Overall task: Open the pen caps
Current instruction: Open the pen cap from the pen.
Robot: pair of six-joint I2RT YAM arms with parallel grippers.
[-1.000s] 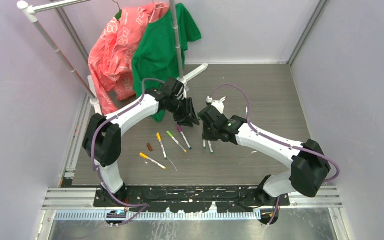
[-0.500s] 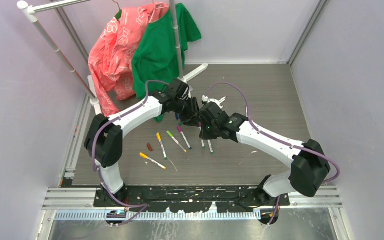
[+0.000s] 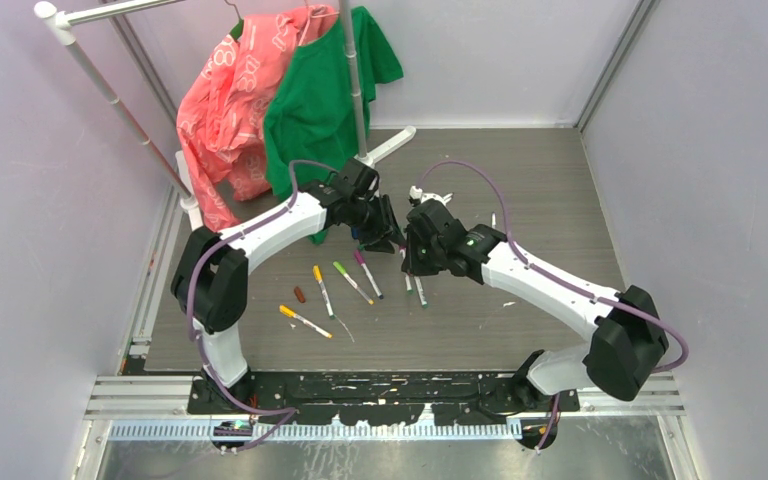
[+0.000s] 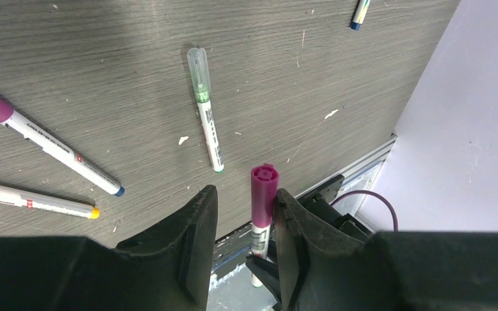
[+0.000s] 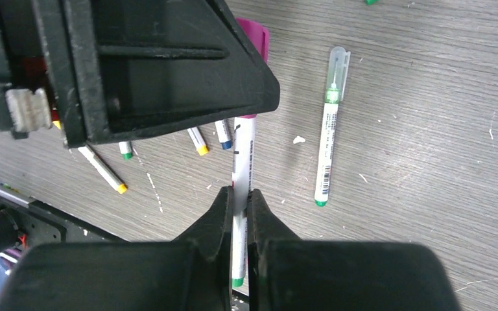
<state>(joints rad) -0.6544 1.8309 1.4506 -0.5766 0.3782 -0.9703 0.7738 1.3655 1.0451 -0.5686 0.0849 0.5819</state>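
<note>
Grey counter (image 3: pixel 560 180), loose pens (image 3: pixel 355 282) mid-frame. I see left end effector (image 4: pixel 245 194) part-open around magenta cap (image 4: pixel 264 184), touching one finger; right end effector (image 5: pixel 240 194) clamped on pen (image 5: pixel 242 149).

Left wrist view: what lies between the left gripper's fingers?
The magenta pen cap sits inside the left gripper, against one finger, a gap to the other; left wrist view shows it.

Magenta pen cap (image 4: pixel 264 186) on white pen (image 5: pixel 242 155); grey woodgrain table (image 4: pixel 91 58); pink-print shirt (image 3: pixel 230 95), grn shirt (image 3: pixel 320 105).
</note>
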